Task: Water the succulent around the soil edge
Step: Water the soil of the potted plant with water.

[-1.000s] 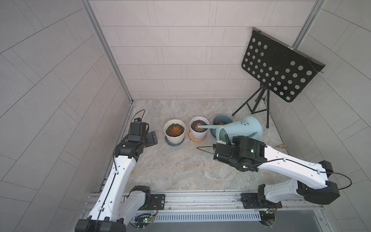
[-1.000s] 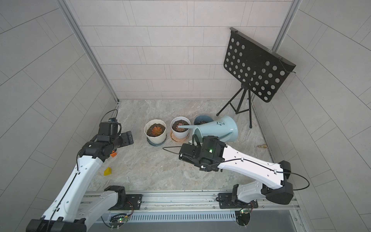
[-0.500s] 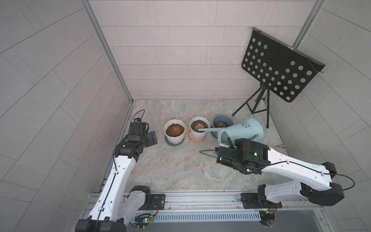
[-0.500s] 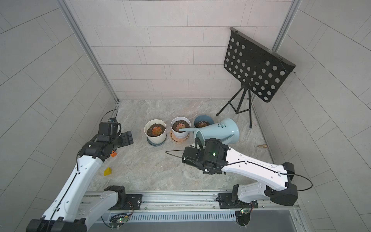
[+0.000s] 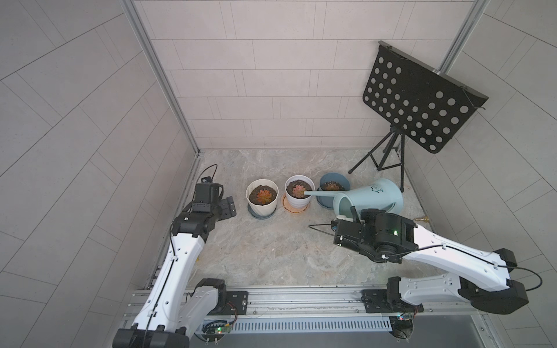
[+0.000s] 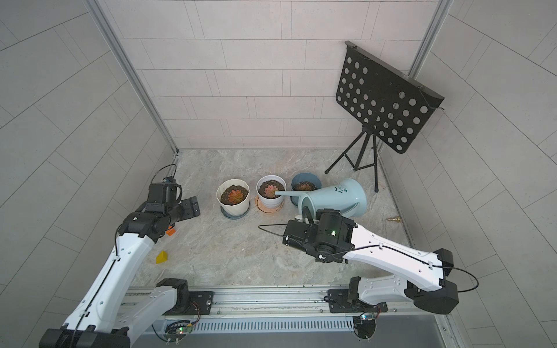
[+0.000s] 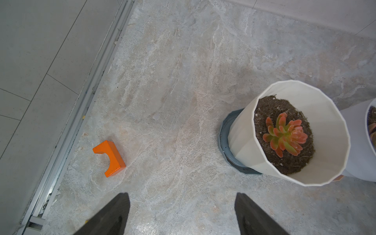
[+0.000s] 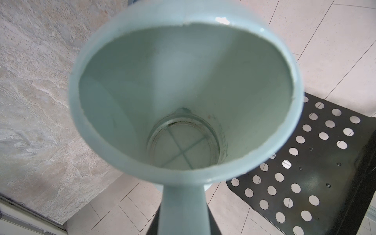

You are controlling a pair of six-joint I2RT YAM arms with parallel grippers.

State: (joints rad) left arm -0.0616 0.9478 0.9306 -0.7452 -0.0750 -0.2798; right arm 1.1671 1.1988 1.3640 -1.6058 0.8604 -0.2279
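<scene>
While the right gripper (image 5: 351, 212) stays out of the spotlight, clenched tight on the handle (image 8: 184, 203) of a pale blue watering can (image 5: 376, 194), the can lies tipped far onto its side, its long spout (image 5: 319, 193) reaching across to the middle white pot (image 5: 294, 202). The spout's tip sits over the dark soil at the rim nearest the can, just beside the pink succulent (image 5: 298, 189) at the pot's centre. Seen from the right wrist, the handle runs down between the dark fingers (image 8: 215, 231), and the can's open mouth fills the view. Across the marble floor (image 5: 271, 241), the left gripper (image 7: 182, 215) hangs above the stone with its jaws spread wide, holding nothing. An orange block (image 7: 109, 158) lies to one side of it; a cream pot (image 7: 242, 146) with a second succulent (image 7: 285, 136) stands to the other. A blue pot (image 5: 324, 180) stands partly behind the can, and a black music stand (image 5: 419, 105) occupies the far corner.
</scene>
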